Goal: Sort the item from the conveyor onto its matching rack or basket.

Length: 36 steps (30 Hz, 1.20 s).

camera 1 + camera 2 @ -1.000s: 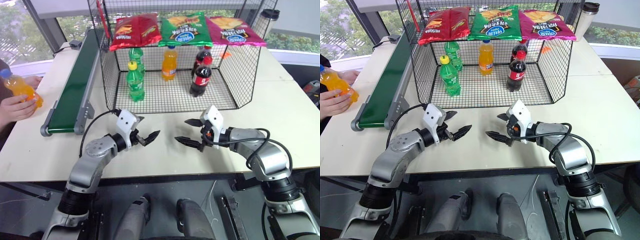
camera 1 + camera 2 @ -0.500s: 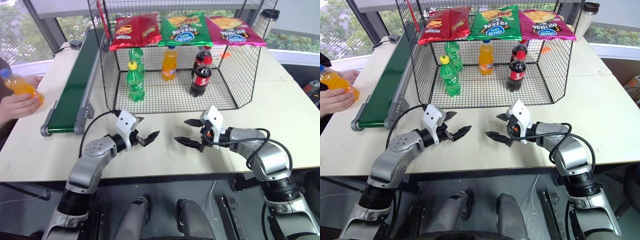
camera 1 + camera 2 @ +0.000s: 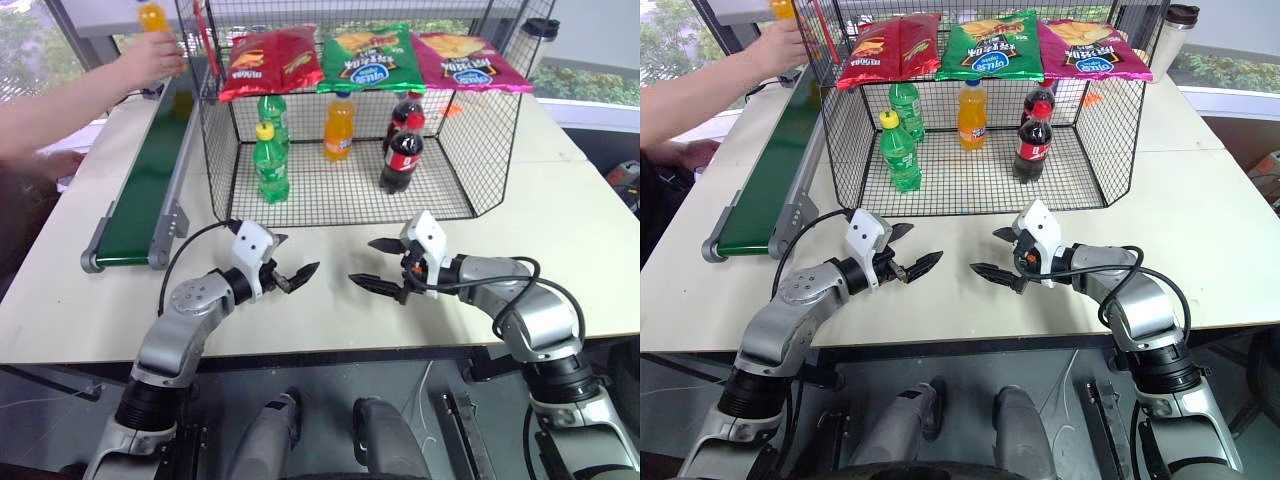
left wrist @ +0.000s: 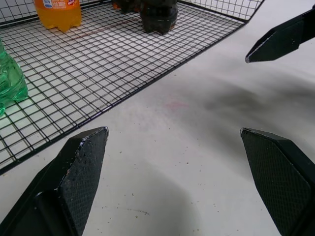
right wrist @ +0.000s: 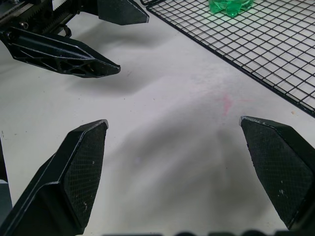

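The item, an orange soda bottle (image 3: pixel 152 15), is in a person's hand (image 3: pixel 150 55) above the far end of the conveyor (image 3: pixel 150 175), a dark green belt running along the table's left side. The black wire cage (image 3: pixel 480 150) stands at the back centre with its open front facing me. Both grippers hover over the bare table in front of the cage, tips facing each other. My left gripper (image 3: pixel 297 257) is open and holds nothing. My right gripper (image 3: pixel 362 261) is open too, with nothing between its fingers.
Inside the cage stand two green bottles (image 3: pixel 270 160), an orange bottle (image 3: pixel 339 127) and two cola bottles (image 3: pixel 402 155). Three chip bags (image 3: pixel 365 58) lie on its top. A lidded cup (image 3: pixel 541 30) stands at the back right. The person's arm (image 3: pixel 60 110) reaches in from the left.
The person's hand has carried the orange bottle from the table's left edge up and back to above the conveyor's far end. Both grippers have stayed still.
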{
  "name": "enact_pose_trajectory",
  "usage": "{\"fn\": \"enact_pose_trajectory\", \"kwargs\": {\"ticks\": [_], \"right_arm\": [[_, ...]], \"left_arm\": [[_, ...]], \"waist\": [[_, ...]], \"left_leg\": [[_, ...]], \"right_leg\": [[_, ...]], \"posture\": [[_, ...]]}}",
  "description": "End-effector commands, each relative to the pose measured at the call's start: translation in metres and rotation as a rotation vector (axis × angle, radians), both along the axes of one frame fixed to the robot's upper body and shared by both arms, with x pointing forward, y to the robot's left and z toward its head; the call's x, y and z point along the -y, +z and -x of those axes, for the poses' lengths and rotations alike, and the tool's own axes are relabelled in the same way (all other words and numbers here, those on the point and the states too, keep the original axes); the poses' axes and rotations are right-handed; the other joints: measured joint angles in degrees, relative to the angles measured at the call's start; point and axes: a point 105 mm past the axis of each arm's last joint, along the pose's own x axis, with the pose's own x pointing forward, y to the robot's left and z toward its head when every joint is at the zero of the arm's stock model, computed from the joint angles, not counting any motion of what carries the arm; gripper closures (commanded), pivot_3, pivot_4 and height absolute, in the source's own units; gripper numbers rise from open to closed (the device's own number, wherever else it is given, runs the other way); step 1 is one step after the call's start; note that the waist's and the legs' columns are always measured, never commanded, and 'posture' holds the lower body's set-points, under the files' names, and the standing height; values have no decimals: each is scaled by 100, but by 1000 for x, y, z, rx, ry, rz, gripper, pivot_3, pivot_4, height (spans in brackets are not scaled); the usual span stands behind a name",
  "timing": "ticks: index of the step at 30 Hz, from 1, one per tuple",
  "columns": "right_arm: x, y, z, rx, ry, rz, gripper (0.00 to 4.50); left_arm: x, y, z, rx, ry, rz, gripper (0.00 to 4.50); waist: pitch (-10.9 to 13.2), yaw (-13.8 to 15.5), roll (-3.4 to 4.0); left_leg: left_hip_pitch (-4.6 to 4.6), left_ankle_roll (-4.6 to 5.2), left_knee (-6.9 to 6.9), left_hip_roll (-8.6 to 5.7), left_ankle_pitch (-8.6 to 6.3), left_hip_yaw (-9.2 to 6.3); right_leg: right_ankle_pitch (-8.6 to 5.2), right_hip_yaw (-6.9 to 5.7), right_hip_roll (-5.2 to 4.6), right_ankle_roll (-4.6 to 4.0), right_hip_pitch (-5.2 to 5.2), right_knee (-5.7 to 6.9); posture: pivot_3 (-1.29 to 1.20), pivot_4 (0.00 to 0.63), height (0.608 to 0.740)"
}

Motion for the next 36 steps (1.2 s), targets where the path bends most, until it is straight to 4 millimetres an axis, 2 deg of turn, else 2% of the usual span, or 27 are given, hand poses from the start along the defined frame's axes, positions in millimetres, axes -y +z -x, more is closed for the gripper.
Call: {"fn": "enact_pose_trajectory", "kwargs": {"ticks": [1, 15, 21, 26, 29, 34, 36], "right_arm": [[-6, 14, 3, 56, 30, -8, 64], [-8, 18, 5, 58, 51, -13, 64], [-13, 27, 10, 76, 91, -23, 64], [-20, 36, 13, 95, 126, -41, 64], [-25, 40, 16, 100, 155, -48, 64], [-33, 50, 19, 120, 207, -69, 64], [-37, 56, 21, 132, 232, -83, 64]], "left_arm": [[3, 11, 3, 44, -15, 8, 0], [1, 14, 4, 50, -13, 14, 0], [-11, 24, 9, 72, 21, 14, 0], [-29, 37, 13, 102, 98, 10, 0], [-48, 50, 20, 126, 172, 24, 0], [-91, 63, 27, 119, 339, 62, 0], [-116, 68, 27, 121, 432, 91, 0]], "waist": [[0, 0, 0], [0, 0, 0], [0, -4, 0], [0, -9, 0], [0, -7, 0], [0, -9, 0], [0, -9, 0]], "left_leg": [[0, 0, 0, 0, 0, 0], [-1, 0, 0, 0, 0, 0], [-2, 0, -1, 0, 0, 0], [-2, 0, -4, 3, -1, -3], [-5, 0, -4, 3, -1, -3], [-7, 2, -7, 3, -3, -4], [-6, 2, -7, 3, -3, -4]], "right_leg": [[0, 0, 0, 0, 0, 0], [0, 0, -1, 0, 0, -1], [-1, 0, -1, 1, 0, -2], [-2, 0, 0, 2, -4, -2], [-4, 0, 0, 4, -3, -8], [-4, -1, 1, 4, -5, -13], [-4, -1, 1, 4, -3, -13]], "posture": [[0, 150, 738], [0, 150, 738], [0, 150, 738], [0, 150, 738], [0, 150, 738], [0, 150, 738], [0, 150, 738]]}}
